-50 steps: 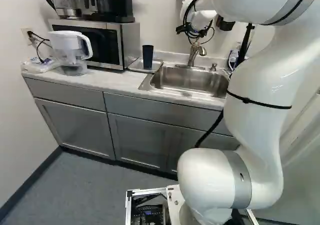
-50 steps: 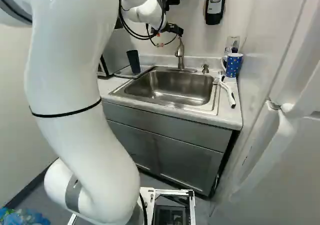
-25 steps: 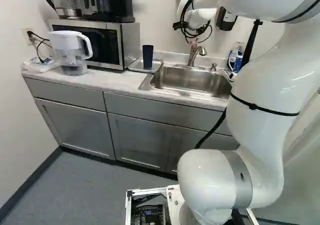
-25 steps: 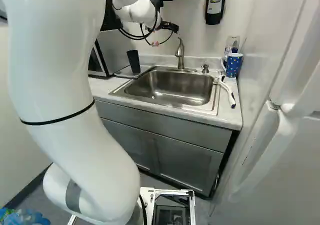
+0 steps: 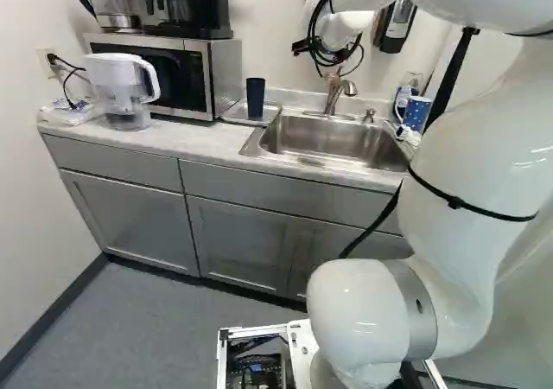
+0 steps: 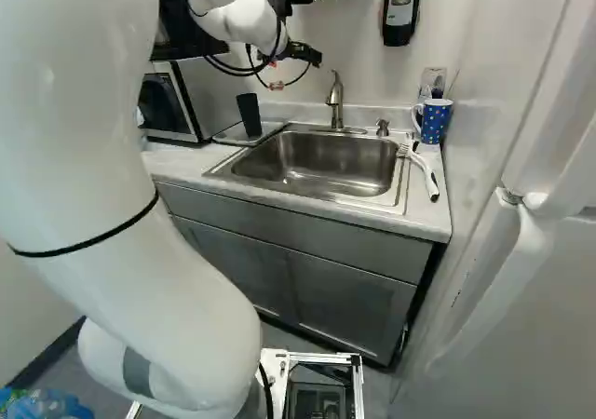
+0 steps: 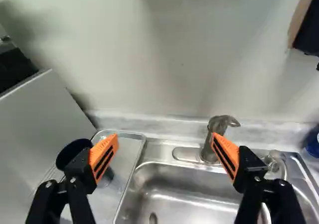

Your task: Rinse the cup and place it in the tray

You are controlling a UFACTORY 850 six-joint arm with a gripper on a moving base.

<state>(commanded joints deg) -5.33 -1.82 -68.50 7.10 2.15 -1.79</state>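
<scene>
In the right base view my gripper (image 6: 304,56) hangs in front of the wall, above and left of the faucet (image 6: 336,98). The wrist view shows the gripper (image 7: 164,154) open, its orange pads wide apart with nothing gripped. A dark cup (image 6: 249,114) stands on the clear tray (image 5: 232,117) left of the sink (image 6: 317,188). From the wrist, that cup (image 7: 71,153) is partly hidden behind one finger, below and beyond it. The faucet (image 7: 213,137) appears near the other finger. A blue dotted mug (image 6: 435,121) stands at the counter's right back corner.
A microwave (image 5: 216,78) borders the tray, with a water pitcher (image 5: 125,86) beside it. Right of the sink lies a white-handled brush (image 6: 426,172), near a soap pump (image 6: 382,128). A dispenser (image 6: 400,9) hangs on the wall; a white door or panel (image 6: 531,251) stands at the right.
My arm has swung, carrying the open gripper leftward in both base views, away from the faucet in the right one. The blue mug has come into sight behind the arm in the left base view.
</scene>
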